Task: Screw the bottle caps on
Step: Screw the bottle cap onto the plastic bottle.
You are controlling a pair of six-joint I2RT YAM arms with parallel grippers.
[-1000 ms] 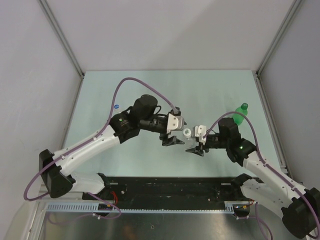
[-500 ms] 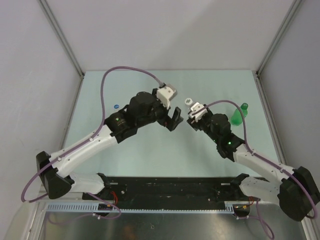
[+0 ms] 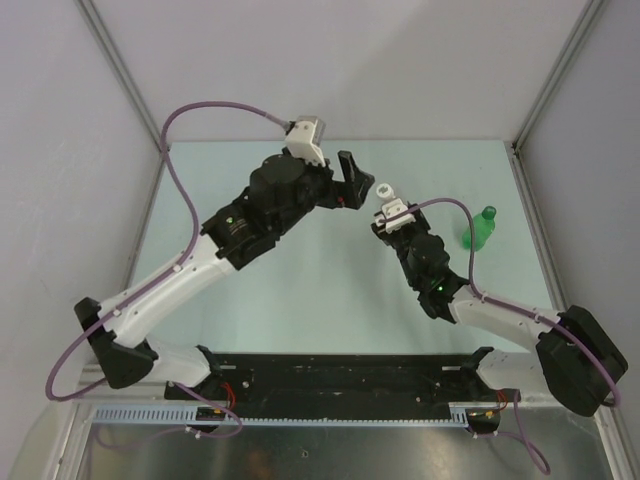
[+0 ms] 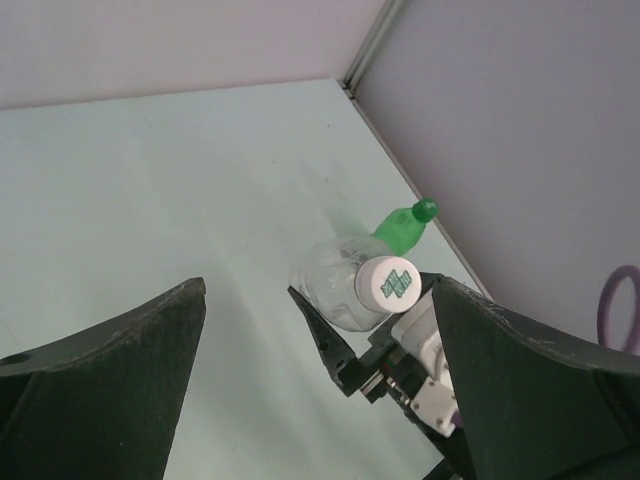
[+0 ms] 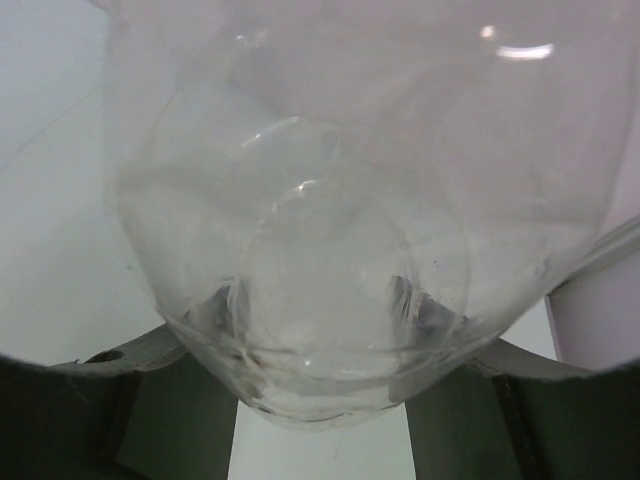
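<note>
Two bottles in view. Top camera: pale green tabletop point(image 3: 330, 285), matte, lit evenly. It is boxed in by plain grey walls point(image 3: 330, 60) at back and both sides, with aluminium frame posts point(image 3: 120, 70) running up the two far corners.

Right gripper point(image 3: 388, 207): jaws pinching the clear bottle point(image 4: 325, 290) by its body, held off the tabletop. Its base fills the right wrist view. A white cap point(image 4: 386, 282) with green print sits on the neck, facing the left wrist camera.

Left gripper point(image 3: 348, 185): jaws spread wide and holding nothing, at about 9 o'clock of the white cap in the top view, close beside it but apart.

Green bottle point(image 3: 478, 232): stands on the tabletop at roughly 3 o'clock of the held bottle, near the right wall. It carries a green cap point(image 4: 426, 208).
</note>
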